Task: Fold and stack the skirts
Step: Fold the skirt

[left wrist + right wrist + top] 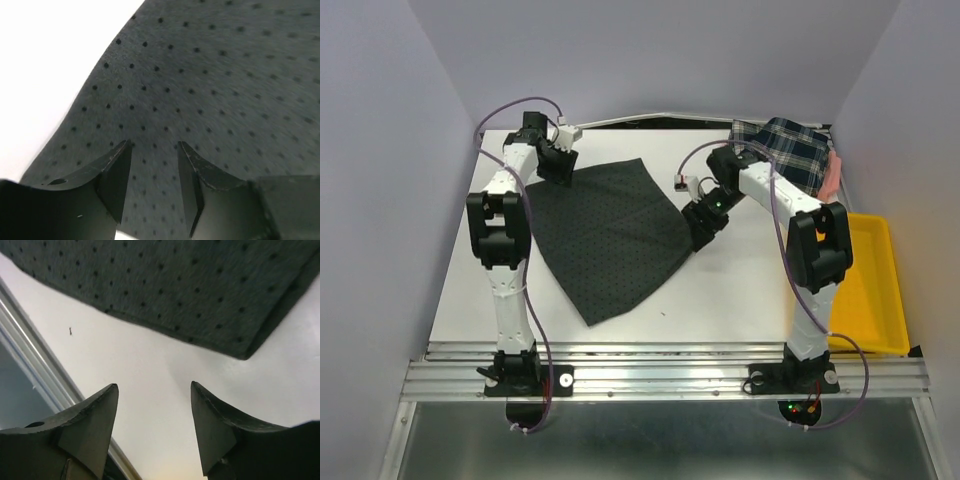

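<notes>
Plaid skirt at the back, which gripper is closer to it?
Right. The right gripper is by the charcoal skirt's right corner, front-left of the plaid skirt; the left gripper is farther left, over the charcoal skirt's back corner.

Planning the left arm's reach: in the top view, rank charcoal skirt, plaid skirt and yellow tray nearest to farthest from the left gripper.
1. Charcoal skirt, directly beneath the left gripper.
2. Plaid skirt, far right corner.
3. Yellow tray, near right edge.
</notes>
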`<action>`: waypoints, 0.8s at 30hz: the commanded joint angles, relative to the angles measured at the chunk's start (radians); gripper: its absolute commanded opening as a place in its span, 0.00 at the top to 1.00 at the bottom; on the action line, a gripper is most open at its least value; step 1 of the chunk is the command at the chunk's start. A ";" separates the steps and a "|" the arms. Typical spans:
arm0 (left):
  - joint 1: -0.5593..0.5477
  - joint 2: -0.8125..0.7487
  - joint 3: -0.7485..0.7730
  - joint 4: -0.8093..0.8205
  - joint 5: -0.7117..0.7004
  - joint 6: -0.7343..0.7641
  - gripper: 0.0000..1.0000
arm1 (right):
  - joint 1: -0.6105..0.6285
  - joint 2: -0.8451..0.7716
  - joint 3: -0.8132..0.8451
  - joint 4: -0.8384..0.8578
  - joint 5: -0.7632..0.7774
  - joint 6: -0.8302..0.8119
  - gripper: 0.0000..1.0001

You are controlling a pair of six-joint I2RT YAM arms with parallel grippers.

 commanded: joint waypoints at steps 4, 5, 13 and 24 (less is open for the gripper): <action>-0.023 -0.352 -0.229 0.016 0.076 0.079 0.43 | -0.006 0.127 0.286 0.085 0.048 0.094 0.16; -0.026 -0.372 -0.265 0.022 0.069 0.084 0.41 | -0.006 0.136 0.300 0.100 0.050 0.103 0.04; -0.046 -0.508 -0.591 0.107 0.061 0.056 0.35 | -0.006 0.342 0.471 0.101 0.102 0.091 0.24; -0.131 -0.507 -0.755 0.187 0.009 0.047 0.39 | 0.004 0.139 -0.051 0.220 0.179 0.057 0.62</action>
